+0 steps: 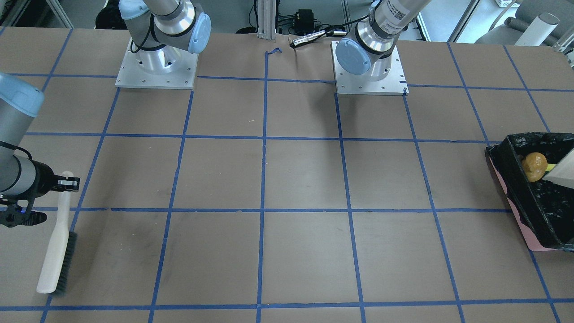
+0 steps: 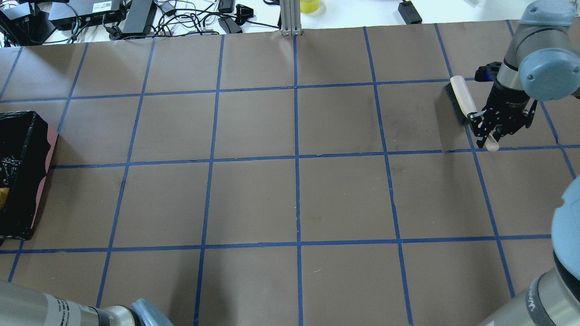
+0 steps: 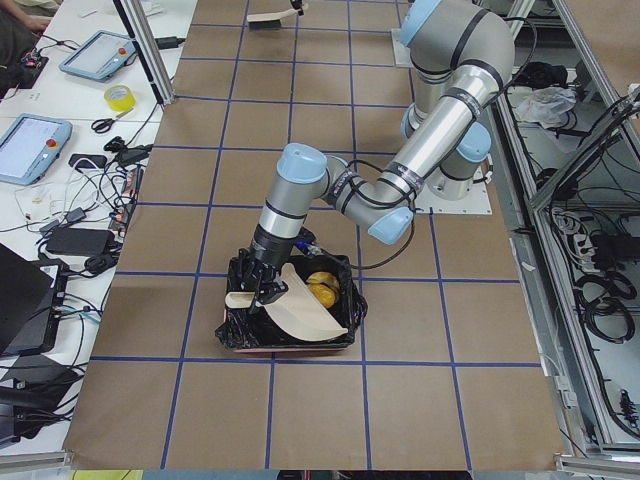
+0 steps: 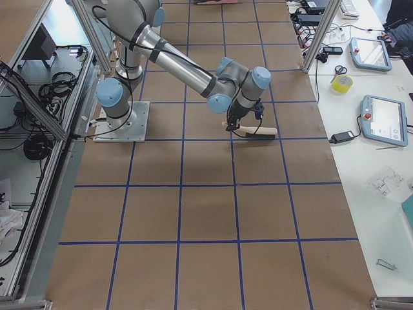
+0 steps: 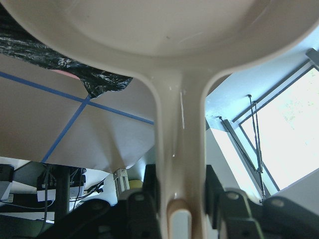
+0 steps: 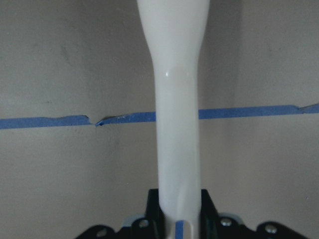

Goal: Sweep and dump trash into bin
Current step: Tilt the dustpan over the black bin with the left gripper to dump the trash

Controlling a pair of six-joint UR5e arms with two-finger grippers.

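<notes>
The bin (image 1: 533, 211) is a pink box lined with black plastic at the table's end; it also shows in the overhead view (image 2: 20, 172) and the exterior left view (image 3: 240, 335). My left gripper (image 5: 179, 211) is shut on the handle of the beige dustpan (image 3: 305, 315), which tilts down into the bin. The amber-brown lump (image 1: 533, 167) lies in the bin, with a yellow-green bit (image 1: 551, 167) beside it. The cream rind slice is hidden. My right gripper (image 2: 491, 133) is shut on the white handle of a brush (image 2: 458, 98), held low at the opposite end.
The table (image 2: 294, 199) is brown paper with a blue tape grid. The two arm bases (image 1: 157, 67) stand on plates at its robot side. Cables and boxes (image 2: 136, 13) lie beyond the far edge.
</notes>
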